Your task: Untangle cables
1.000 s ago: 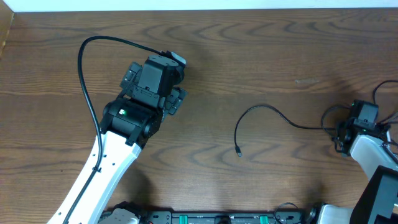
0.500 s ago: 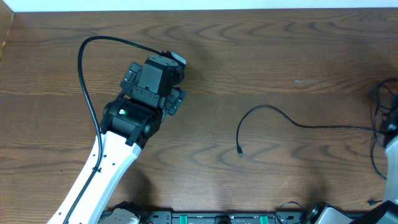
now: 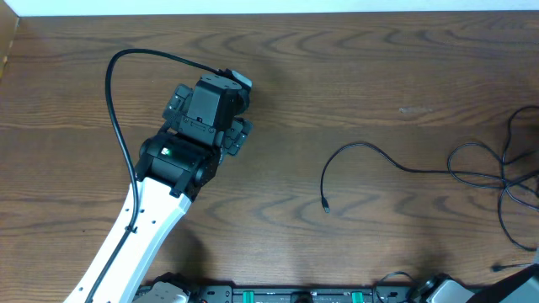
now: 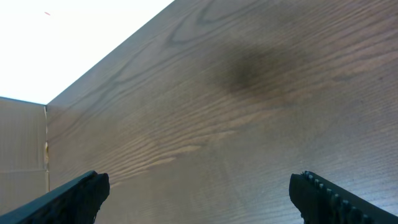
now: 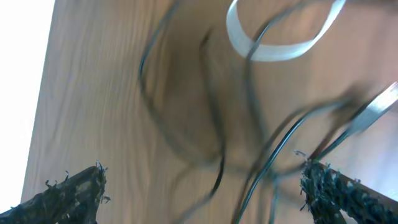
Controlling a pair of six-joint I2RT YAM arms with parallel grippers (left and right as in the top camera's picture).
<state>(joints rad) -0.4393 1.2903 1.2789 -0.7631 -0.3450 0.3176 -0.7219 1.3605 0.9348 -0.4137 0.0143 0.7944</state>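
The left gripper (image 4: 199,190) is hovering over the bare wooden table (image 4: 186,137), its two black fingers (image 4: 71,199) standing wide apart, and a dark shadow (image 4: 249,68) is lying ahead of that gripper.

The counter (image 3: 337,76) is mid-brown wood with darker wavy grain. The cables (image 3: 370,156) are black, apart from one white cable (image 5: 273,53). The left arm (image 3: 143,227) is white, with a black wrist housing bearing a green light (image 3: 166,152). The left gripper (image 4: 199,193) and right gripper (image 5: 199,193) are black.

Dark wood-grain table (image 3: 362,76) fills the view, a bright white strip (image 3: 253,7) along its far edge.
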